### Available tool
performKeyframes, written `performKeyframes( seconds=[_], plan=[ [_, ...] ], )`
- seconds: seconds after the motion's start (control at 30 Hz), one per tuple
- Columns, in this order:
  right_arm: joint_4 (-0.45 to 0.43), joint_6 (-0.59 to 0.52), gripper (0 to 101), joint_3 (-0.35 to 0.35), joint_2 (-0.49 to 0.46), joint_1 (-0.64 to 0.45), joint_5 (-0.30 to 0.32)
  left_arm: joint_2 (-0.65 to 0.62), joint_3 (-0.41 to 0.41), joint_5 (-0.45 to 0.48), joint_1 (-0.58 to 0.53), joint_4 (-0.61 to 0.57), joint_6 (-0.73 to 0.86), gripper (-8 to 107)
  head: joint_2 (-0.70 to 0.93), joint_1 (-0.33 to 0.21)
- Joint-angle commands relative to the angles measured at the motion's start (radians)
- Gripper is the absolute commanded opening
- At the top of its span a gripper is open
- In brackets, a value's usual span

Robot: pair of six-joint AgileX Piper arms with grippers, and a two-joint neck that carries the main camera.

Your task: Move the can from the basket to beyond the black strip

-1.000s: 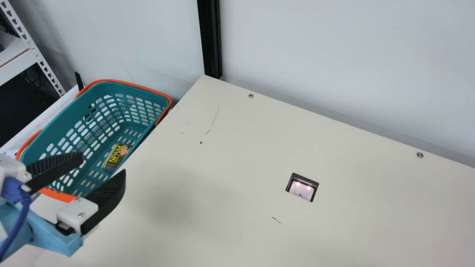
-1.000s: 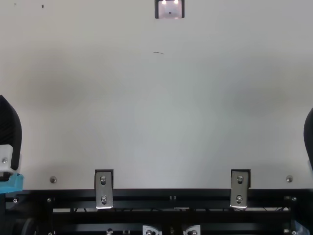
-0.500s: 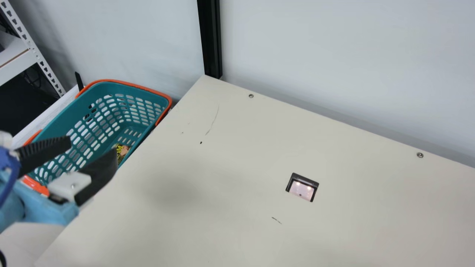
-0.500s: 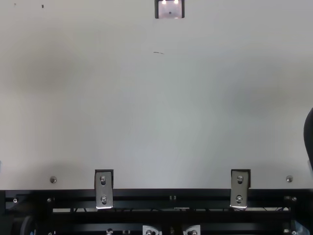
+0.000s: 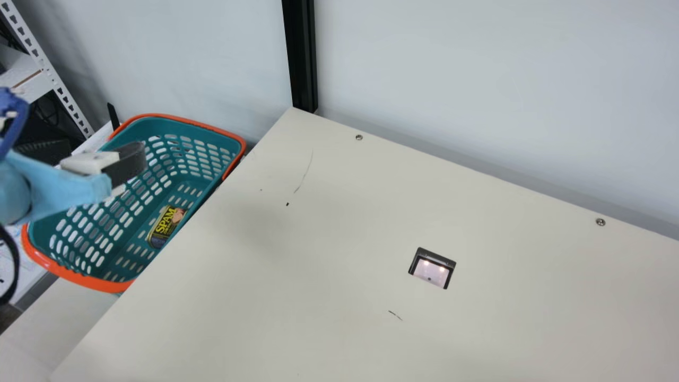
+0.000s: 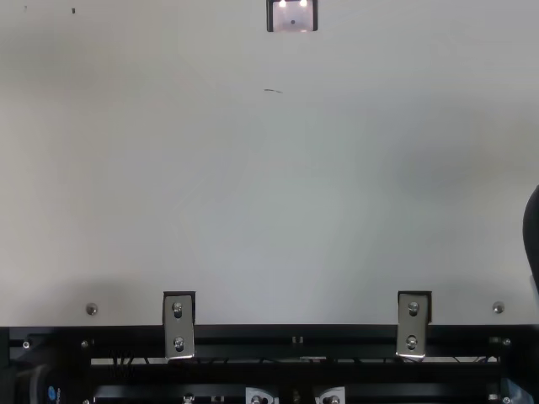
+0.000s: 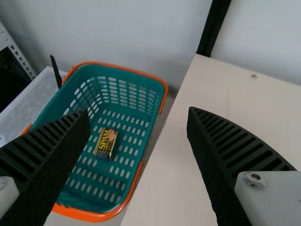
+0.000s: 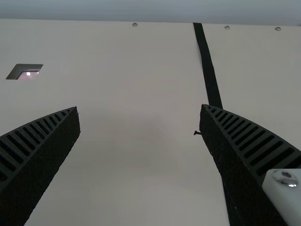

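Can in basket, apart from left gripper

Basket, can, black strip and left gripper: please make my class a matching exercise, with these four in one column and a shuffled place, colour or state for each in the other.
Column 1
1. Basket
2. Can
3. Black strip
4. Left gripper

Column 2
A. Lying low inside a holed container
B. Jaws apart, holding nothing
C. Teal, with orange around its top
D. Running as a narrow band across the table

Right pairs: 1-C, 2-A, 3-D, 4-B
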Motion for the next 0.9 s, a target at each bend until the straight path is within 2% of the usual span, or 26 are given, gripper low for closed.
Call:
performKeyframes(
  seconds=[0.0,0.37,0.63,0.87],
  plan=[
    [0.0,0.0,101,0.0,0.0,0.0,0.0,0.087,-0.006,-0.003,0.058,-0.016,0.052,90,0.014,-0.035],
    [0.0,0.0,101,0.0,0.0,0.0,0.0,0.375,-0.018,-0.098,0.261,-0.074,0.271,90,0.014,-0.035],
    [0.0,0.0,101,0.0,0.0,0.0,0.0,0.588,-0.053,-0.176,0.316,-0.087,0.35,90,0.014,-0.035],
    [0.0,0.0,101,0.0,0.0,0.0,0.0,0.788,-0.108,-0.215,0.327,-0.05,0.375,90,0.014,-0.035]
  ],
)
